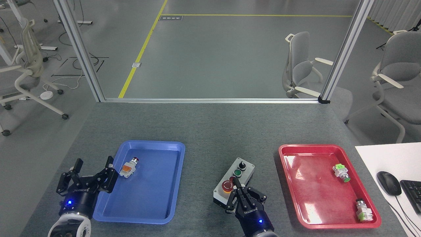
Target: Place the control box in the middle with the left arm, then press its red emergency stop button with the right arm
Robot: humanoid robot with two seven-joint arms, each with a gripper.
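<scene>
Grey-faced control box (pixel 234 183) sits mid-surface between trays: rigid, likely hefty, best gripped across its long sides. Right claw (pixel 237 192), pressed together, nears the red emergency stop button (pixel 227 186); left claw (pixel 88 176) spread, empty.
</scene>
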